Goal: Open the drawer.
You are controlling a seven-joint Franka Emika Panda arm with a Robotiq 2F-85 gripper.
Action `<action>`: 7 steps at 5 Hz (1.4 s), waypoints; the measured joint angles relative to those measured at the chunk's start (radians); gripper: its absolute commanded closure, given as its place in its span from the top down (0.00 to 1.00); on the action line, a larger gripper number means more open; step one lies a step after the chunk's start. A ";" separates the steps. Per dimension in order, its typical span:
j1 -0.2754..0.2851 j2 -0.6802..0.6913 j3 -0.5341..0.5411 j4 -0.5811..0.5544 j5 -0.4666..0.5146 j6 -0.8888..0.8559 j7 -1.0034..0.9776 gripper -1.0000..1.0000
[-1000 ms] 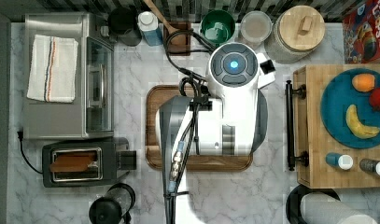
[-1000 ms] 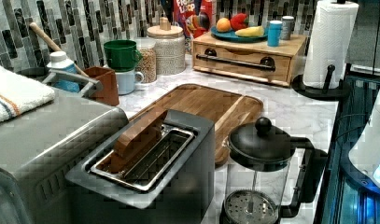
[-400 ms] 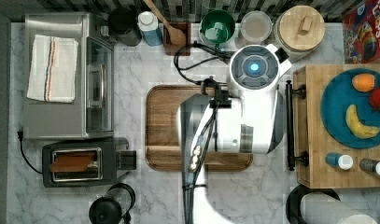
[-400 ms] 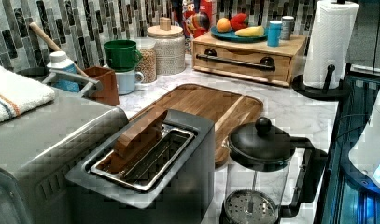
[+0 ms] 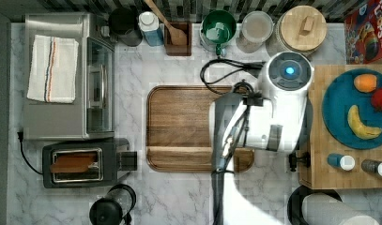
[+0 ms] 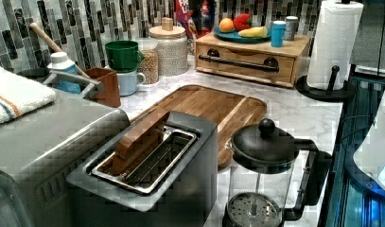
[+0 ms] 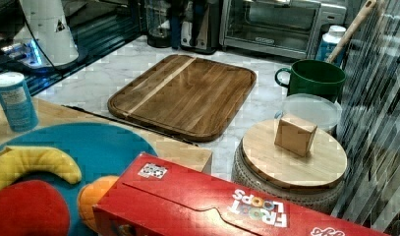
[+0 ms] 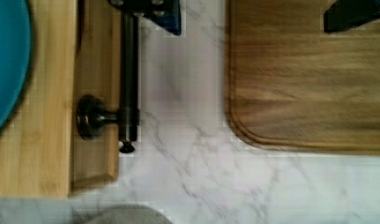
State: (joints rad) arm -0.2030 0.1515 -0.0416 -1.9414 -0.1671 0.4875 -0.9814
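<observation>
Drawer (image 5: 305,161) shut, set in the front of the butcher-block cabinet (image 5: 320,178) at the counter's right edge in the top view. Mostly covered there by the arm (image 5: 268,117); one end of the black handle (image 5: 293,161) poking out beside the cabinet. A second ago the arm hung over the middle of the dark tray (image 5: 179,126); since swung across to the cabinet side, which reads as the approach still under way and no pull begun. Long axis along the counter's right edge, back to front; face turned toward the tray, so opening should mean a draw toward the top view's left.

Left view: drawer (image 6: 247,66) at the counter's far end, flush with its frame, handle (image 6: 240,62) lying level across the front, paper roll (image 6: 334,42) just beside.

Right view: cabinet top (image 7: 183,150) at the near corner under a blue plate (image 7: 104,142), tray (image 7: 187,93) beyond on the marble.

Wrist view: drawer front (image 8: 96,154) and handle (image 8: 129,84) close up, bar standing off on its round post. Gripper (image 8: 250,14) spread wide and empty, one finger (image 8: 150,14) still well above the bar, the other over the tray's edge. Needs shifting so the bar sits between the fingers before any squeeze.
</observation>
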 measured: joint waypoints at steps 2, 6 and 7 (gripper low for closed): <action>-0.042 0.025 -0.067 -0.063 -0.034 0.123 -0.073 1.00; -0.062 0.097 -0.081 -0.123 -0.085 0.264 -0.077 1.00; -0.069 0.111 -0.081 -0.145 -0.094 0.383 -0.078 1.00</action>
State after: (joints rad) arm -0.2725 0.2627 -0.1230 -2.0859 -0.2612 0.8706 -1.0596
